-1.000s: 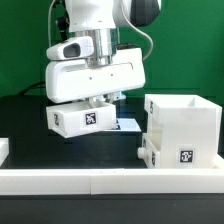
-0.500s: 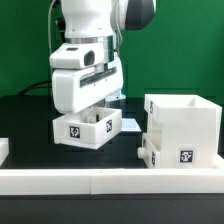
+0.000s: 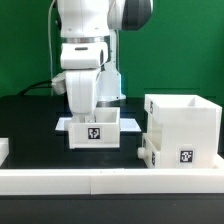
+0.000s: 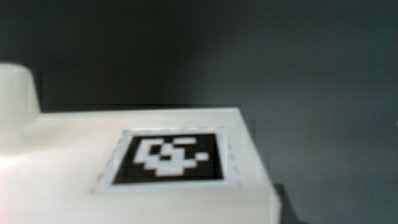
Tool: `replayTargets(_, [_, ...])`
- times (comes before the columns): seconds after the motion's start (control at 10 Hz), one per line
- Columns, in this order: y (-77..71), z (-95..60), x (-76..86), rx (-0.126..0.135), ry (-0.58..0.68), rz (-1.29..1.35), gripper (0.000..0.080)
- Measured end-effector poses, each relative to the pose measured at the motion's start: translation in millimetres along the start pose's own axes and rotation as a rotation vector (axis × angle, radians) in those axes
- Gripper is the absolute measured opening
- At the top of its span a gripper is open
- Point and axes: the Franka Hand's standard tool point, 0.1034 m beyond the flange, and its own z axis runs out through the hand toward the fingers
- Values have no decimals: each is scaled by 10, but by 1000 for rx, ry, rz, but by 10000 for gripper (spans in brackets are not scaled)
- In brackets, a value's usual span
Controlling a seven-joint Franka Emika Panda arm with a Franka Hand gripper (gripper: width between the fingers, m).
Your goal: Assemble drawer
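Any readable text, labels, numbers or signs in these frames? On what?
No words, brands or numbers can be read.
Marker tag, black-and-white pattern, no characters: on the small drawer box under the arm; the wrist view shows it blurred.
Marker tag, same kind: on the larger white box.

Small white open-topped plastic drawer box (image 3: pixel 94 131): upright, held in gripper over black table, mid-table, set back from front edge; black-and-white marker tag on face toward camera; arm's body directly above, hiding part of interior. In wrist view same box (image 4: pixel 125 160) shows flat white face with tag, blurred.

Large white open-topped plastic drawer housing (image 3: pixel 182 127): upright, near table's front edge toward exterior view's right corner; marker tag low on front face; just beside small box, narrow gap between.
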Motion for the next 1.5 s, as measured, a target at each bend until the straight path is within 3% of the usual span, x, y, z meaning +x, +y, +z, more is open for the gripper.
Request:
replayTargets(0.5, [33,-3,-2,3,-8,-59,44])
replayTargets(0.9, [296,-54,108,-12,-12,-65,44])
replayTargets(1.0, [267,-33,90,-9,-11,-61,44])
replayTargets(1.1, [278,-23,86,-34,-10,-59,44])
replayTargets(1.5, [297,-32,130,-29,-9,-39,44])
